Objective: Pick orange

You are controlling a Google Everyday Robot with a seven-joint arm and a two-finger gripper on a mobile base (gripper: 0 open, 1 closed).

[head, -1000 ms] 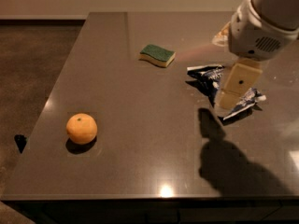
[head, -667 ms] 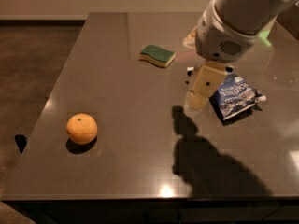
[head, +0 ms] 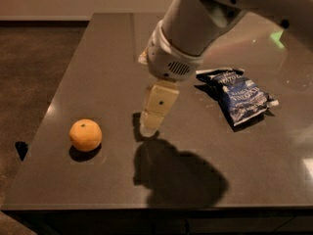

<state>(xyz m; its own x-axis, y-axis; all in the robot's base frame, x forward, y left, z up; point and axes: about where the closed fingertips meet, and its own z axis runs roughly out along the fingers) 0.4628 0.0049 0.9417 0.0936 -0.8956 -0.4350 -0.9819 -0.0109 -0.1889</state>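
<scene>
Dark, glossy table (head: 88,72), seen from its near edge, its left edge running back toward the far left corner. The robot arm (head: 195,23), white and grey, enters from the upper right and reaches across the middle of the table, its vented wrist housing over the centre. It casts a broad shadow (head: 181,177) toward the near edge. A blue snack bag (head: 239,94), crumpled, lies flat toward the right edge, well apart from the fruit. The gripper (head: 149,126), beige, points down at a tilt near the table's centre, its tip close above the surface. Whether it is open or closed cannot be told from this angle, and nothing is seen in its hold. The orange (head: 85,134) rests on the table near the left edge, toward the near left corner. Its green stem dot faces up. It lies to the left of the gripper and apart from it.
</scene>
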